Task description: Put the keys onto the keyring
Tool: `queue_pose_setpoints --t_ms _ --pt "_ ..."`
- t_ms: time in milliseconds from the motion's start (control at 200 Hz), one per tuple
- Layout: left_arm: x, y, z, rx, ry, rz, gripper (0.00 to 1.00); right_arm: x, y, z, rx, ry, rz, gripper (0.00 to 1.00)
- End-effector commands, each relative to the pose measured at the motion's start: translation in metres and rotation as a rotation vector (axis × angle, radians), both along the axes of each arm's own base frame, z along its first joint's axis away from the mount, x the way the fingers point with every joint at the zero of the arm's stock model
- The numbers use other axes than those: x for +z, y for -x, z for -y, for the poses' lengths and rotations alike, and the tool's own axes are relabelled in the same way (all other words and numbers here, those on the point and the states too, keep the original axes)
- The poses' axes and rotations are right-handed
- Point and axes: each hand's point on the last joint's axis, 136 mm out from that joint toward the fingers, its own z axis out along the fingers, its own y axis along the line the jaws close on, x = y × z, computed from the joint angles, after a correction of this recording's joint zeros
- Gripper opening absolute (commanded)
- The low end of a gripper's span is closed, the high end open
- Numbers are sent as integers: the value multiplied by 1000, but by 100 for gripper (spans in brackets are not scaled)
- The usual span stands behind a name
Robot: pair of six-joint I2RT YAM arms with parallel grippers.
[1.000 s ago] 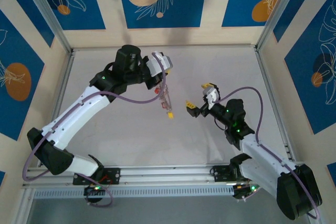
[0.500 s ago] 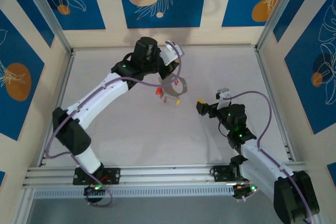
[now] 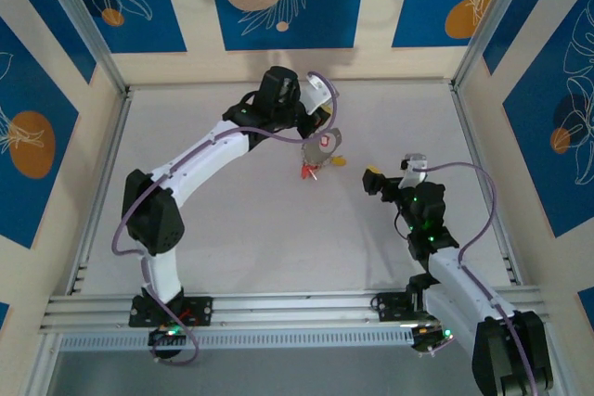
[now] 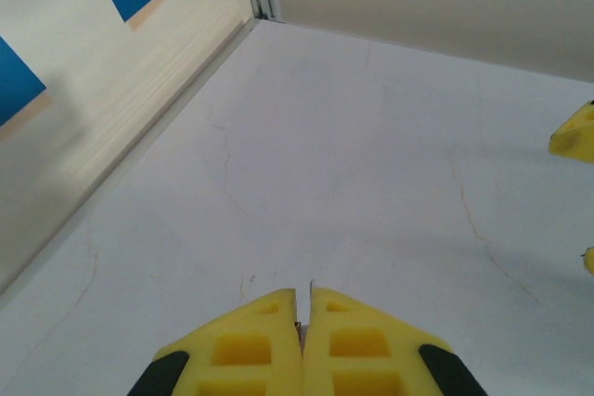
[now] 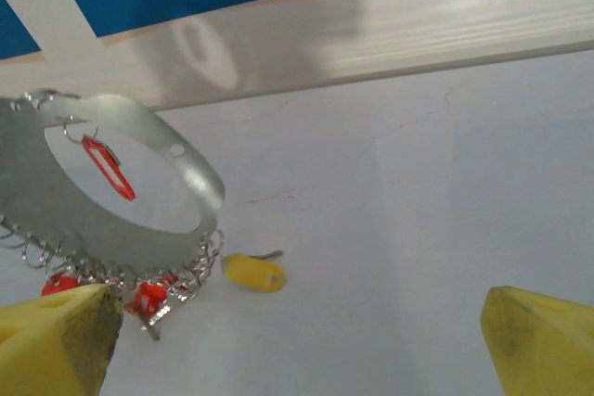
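Yellow key [image 5: 252,273] hangs on raised keyring [image 5: 186,159]; right gripper [image 3: 392,170] unloaded.
Right gripper, jaws wide apart, faces yellow key hanging at keyring's 4 o'clock; red keys [image 5: 147,299] already hang from it. Left gripper [image 4: 303,299] beyond, jaws together; grip on keyring cannot be confirmed. Risk: keyring swings off line.

Silver-grey keyring [image 5: 190,169], red key [image 5: 146,299], yellow key [image 5: 252,273], white table [image 3: 278,229], blue leaf-patterned walls [image 3: 325,6].
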Motion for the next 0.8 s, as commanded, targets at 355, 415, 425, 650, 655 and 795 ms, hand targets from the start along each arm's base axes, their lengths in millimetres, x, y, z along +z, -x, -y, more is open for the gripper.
queue_pose_setpoints --t_ms 355,415,425,650,655,795 --pt "-15 -32 -42 208 49 -52 0 0 -1 17 -64 -57 10 99" --pt "-19 -37 -50 230 52 -45 0 0 -1 17 -69 -68 14 99" --pt "-20 -38 -51 233 52 -44 0 0 0 18 -71 -69 15 99" --pt "-43 -51 -86 281 -21 -67 0 1 0 19 -69 -52 19 99" --pt "-43 -51 -87 282 -21 -66 0 1 0 19 -69 -52 19 99" --pt "-69 -60 -113 325 -58 -81 0 2 -1 21 -78 -44 17 99"
